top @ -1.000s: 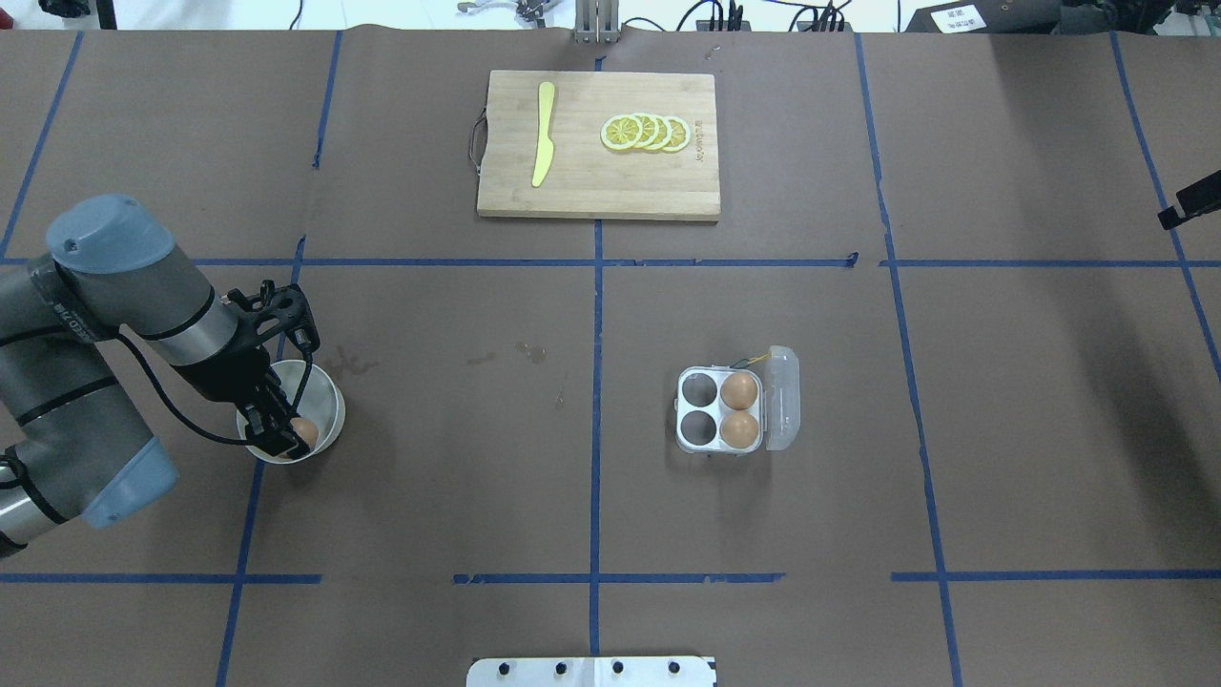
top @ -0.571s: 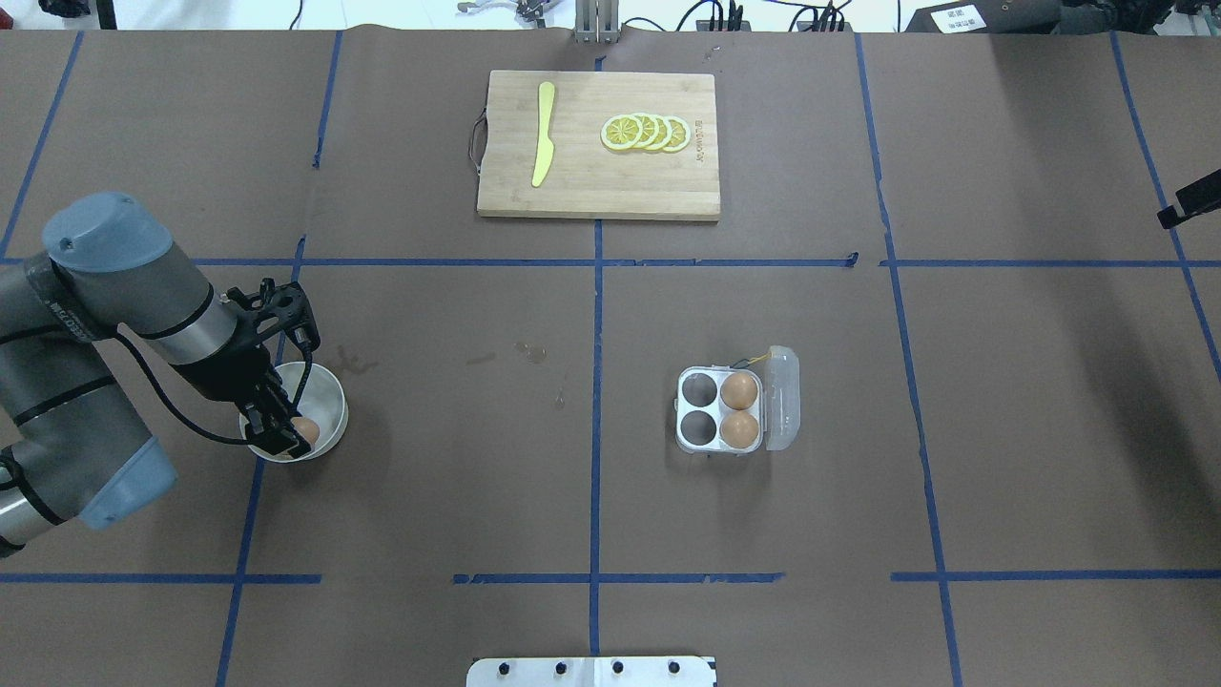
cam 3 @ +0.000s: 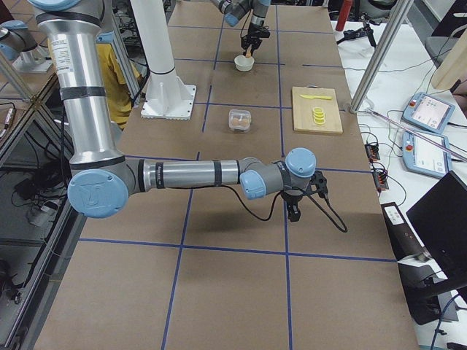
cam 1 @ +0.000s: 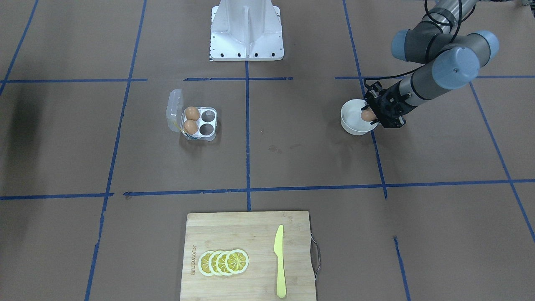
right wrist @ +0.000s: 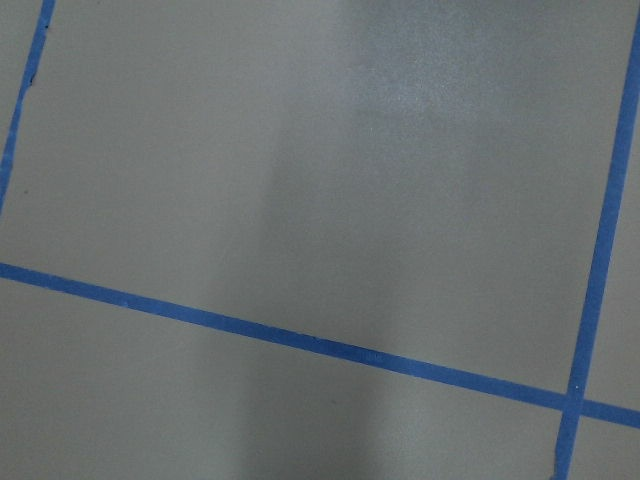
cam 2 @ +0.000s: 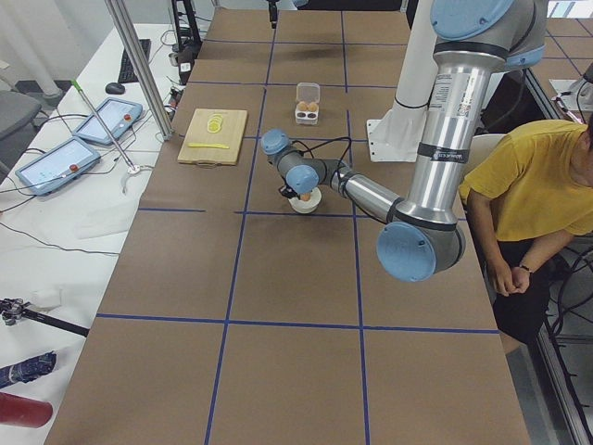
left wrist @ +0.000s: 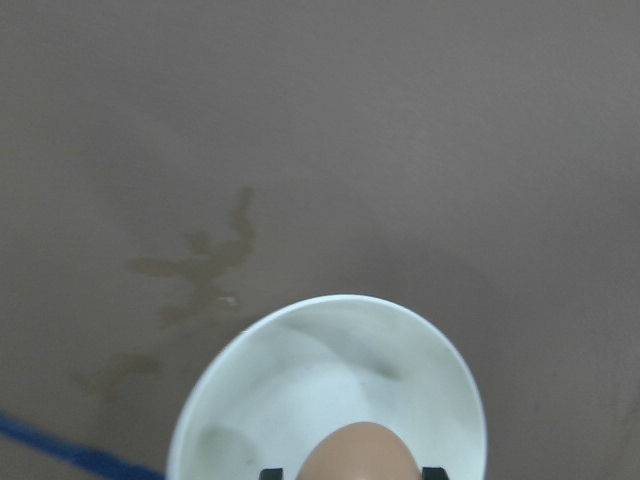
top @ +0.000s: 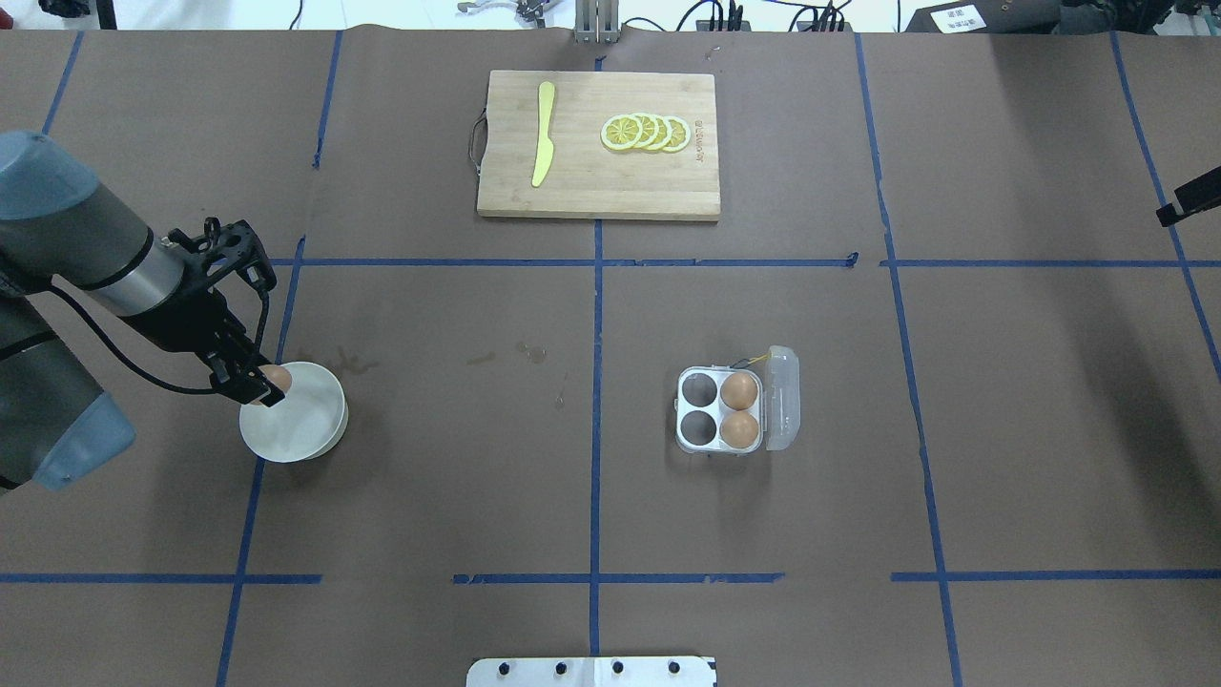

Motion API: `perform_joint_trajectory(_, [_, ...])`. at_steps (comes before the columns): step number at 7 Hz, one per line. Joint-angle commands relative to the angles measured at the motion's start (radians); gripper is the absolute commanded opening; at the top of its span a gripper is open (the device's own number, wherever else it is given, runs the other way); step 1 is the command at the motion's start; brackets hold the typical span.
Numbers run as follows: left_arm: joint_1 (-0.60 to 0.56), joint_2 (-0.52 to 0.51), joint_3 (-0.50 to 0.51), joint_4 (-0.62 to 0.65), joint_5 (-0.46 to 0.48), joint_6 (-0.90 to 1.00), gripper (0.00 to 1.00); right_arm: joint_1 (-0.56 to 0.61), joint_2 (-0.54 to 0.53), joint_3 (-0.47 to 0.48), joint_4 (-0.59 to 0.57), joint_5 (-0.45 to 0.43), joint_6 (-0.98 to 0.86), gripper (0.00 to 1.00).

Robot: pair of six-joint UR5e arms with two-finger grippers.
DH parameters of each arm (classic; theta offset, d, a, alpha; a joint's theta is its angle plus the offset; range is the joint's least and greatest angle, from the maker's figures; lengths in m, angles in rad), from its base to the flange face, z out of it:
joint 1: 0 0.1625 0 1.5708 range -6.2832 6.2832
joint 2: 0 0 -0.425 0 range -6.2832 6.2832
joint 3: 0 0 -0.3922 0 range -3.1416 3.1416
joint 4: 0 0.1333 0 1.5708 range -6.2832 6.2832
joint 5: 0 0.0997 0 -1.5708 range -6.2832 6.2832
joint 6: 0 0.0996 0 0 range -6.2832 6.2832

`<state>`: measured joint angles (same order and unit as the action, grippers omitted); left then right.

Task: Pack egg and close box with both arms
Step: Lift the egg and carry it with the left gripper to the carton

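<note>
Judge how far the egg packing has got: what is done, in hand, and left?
Done: two eggs sit in the box, lid open. In hand: the left gripper holds an egg over the white bowl. Left: carry it to an empty cup and close the lid.

A robotics lab: a table (top: 1030, 429) gridded with blue tape (top: 596, 382), teach pendants (cam 3: 430, 113), a white pedestal (cam 1: 246, 29).

Tan egg (top: 278, 379); white bowl (top: 303, 431); clear box (top: 701, 408); brown table (top: 429, 477), blue tape grid (top: 595, 429); yellow knife (top: 543, 134).
</note>
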<state>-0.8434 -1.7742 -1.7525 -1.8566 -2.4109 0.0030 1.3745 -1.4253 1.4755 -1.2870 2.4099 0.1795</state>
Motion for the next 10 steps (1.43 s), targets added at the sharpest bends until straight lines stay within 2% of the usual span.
perform_joint_trajectory(1, [-0.013,-0.093,0.013,-0.001,0.062,-0.168,0.00,0.000,0.003,0.008,0.000,0.000,0.003,1.00])
perform_joint_trajectory(3, [-0.005,-0.256,0.072,-0.006,0.064,-0.225,0.00,0.000,0.005,0.012,0.000,0.000,0.003,1.00])
perform_joint_trajectory(4, [0.051,-0.310,0.086,-0.007,0.116,-0.345,0.00,0.000,0.006,0.008,0.000,0.000,0.003,1.00])
perform_joint_trajectory(5, [0.143,-0.362,0.088,-0.006,0.236,-0.479,0.00,-0.002,0.008,0.005,0.000,0.000,0.002,1.00])
perform_joint_trajectory(6, [0.179,-0.416,0.111,-0.010,0.246,-0.665,0.00,-0.002,0.009,0.003,0.000,0.000,0.002,1.00])
perform_joint_trajectory(7, [0.238,-0.520,0.193,-0.012,0.256,-0.814,0.00,-0.002,0.008,0.006,0.000,0.000,0.003,1.00])
perform_joint_trajectory(8, [0.277,-0.630,0.299,-0.015,0.318,-0.881,0.00,0.000,0.008,0.009,0.000,0.000,0.006,1.00])
perform_joint_trajectory(10, [0.372,-0.666,0.301,-0.064,0.487,-0.888,0.00,-0.002,0.008,0.008,0.000,0.000,0.006,1.00])
